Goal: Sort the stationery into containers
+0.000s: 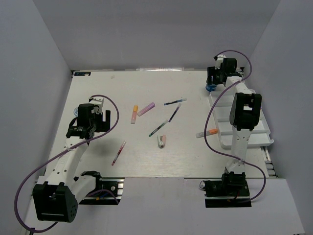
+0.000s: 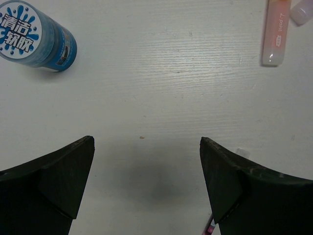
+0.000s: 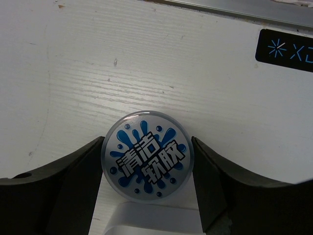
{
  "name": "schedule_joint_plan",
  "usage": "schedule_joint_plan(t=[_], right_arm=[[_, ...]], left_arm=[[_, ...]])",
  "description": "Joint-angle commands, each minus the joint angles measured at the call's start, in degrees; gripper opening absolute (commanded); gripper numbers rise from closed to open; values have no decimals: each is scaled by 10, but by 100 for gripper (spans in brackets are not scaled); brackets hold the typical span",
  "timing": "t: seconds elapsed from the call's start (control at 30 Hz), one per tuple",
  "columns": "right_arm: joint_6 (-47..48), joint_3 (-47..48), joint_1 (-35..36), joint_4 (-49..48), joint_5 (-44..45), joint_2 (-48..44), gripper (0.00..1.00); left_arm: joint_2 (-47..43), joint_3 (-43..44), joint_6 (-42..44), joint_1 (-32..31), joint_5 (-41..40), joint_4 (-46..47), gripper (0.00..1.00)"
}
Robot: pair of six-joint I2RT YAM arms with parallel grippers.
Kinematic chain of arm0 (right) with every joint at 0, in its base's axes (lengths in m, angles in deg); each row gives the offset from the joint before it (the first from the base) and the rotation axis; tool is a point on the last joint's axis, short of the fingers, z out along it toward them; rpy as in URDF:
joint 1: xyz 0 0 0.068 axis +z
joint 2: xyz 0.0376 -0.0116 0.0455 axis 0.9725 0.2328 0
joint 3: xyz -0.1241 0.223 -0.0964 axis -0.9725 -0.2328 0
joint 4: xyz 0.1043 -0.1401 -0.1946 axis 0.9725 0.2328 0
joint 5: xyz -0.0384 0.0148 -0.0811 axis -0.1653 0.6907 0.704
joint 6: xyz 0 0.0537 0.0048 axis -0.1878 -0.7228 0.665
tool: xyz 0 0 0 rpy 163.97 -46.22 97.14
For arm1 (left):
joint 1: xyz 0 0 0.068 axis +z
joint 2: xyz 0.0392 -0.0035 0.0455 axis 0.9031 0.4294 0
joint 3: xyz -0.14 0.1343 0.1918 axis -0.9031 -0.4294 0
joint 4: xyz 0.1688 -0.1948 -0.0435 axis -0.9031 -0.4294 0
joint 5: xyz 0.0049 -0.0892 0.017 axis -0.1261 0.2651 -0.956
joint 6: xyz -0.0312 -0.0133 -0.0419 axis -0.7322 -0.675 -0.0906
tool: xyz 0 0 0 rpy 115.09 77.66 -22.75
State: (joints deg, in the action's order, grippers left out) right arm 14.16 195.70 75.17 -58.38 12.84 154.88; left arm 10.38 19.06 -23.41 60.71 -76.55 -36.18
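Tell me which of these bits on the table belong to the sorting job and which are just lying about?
Part of the job: white divided tray; orange highlighter; pink-purple highlighter; three dark pens; red pen; eraser-like piece; orange-tipped marker beside the tray.

Seemingly just lying about: blue cleaning-gel tin on the left; second blue cleaning-gel tin, though the right gripper grips it.

Pens point(image 1: 173, 113) and highlighters point(image 1: 145, 108) lie in the middle of the table point(image 1: 98, 88). The tray point(image 1: 261, 132) sits right of them. A round can point(image 3: 148, 161) stands just behind the tray, between the fingers of the right gripper point(image 3: 148, 143).
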Motion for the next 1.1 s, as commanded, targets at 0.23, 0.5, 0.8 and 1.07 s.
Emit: schedule_joint_plan(t=[0.23,0.5,0.8,1.07], right_arm=[[-4,26,-1,-3,-16,-82,25],[-6,-35,-14,3,-12,-214,1],[-6,-136,-61,19,37,-291,0],[-69,-213,-96,-2,158,-327,0]], left_arm=[[-8,16,4,2,14,1,98],[-12,15,7,2,21,1,98],[-21,13,8,2,26,2,98],[-34,10,8,2,44,2,98]])
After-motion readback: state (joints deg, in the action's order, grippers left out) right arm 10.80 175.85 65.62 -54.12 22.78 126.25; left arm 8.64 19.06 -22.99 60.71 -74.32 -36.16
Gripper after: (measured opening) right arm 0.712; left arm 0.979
